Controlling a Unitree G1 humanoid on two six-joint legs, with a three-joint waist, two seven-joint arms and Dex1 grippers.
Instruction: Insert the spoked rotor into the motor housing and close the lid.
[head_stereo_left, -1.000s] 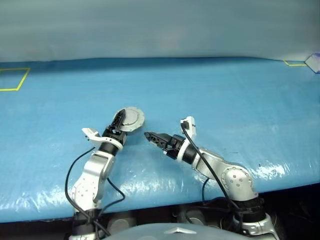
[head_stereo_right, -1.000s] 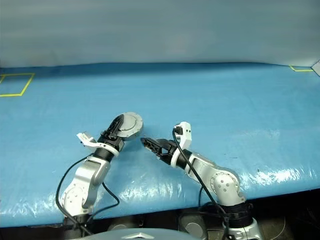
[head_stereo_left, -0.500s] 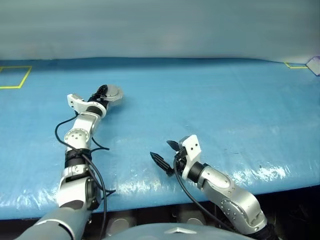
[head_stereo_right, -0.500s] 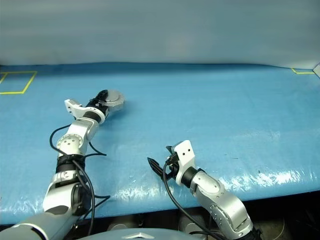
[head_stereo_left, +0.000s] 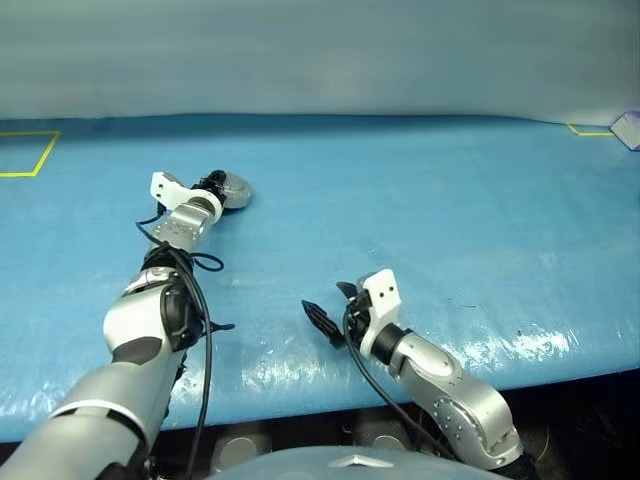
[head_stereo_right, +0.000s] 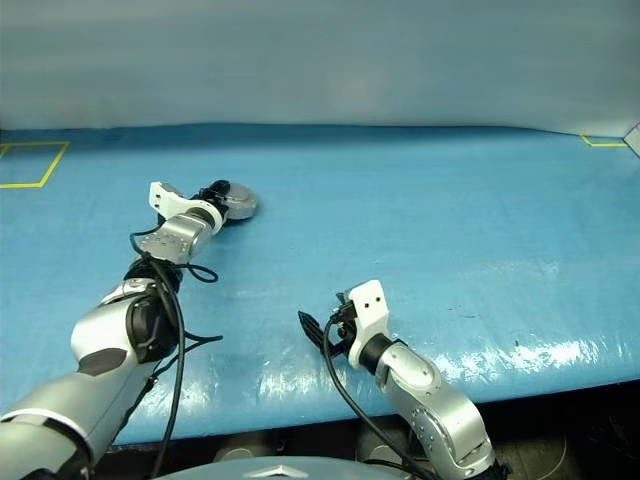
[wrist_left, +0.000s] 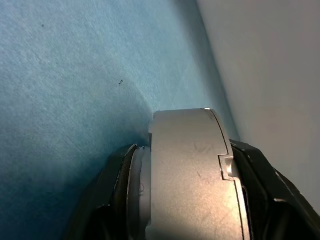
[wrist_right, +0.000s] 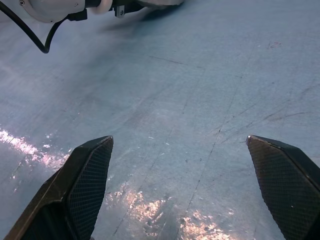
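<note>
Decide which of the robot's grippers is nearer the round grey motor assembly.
Left. The left gripper has the motor assembly between its fingers at the table's far side; the right gripper, open, hangs well short of it.

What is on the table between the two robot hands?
Nothing: only bare blue table lies between the right gripper and the left gripper holding the grey motor, seen from the head views.

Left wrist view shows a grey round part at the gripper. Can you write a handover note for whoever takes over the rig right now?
Left gripper: around the motor housing, far out on the blue table; whether it grips, I cannot tell.
Right gripper: fingers open, empty, low over the table's near edge.
Done, by the look of it: the lid sits on the housing.
The spoked rotor cannot be checked from outside.
Left: release the housing if held, then pull the arm back.
</note>
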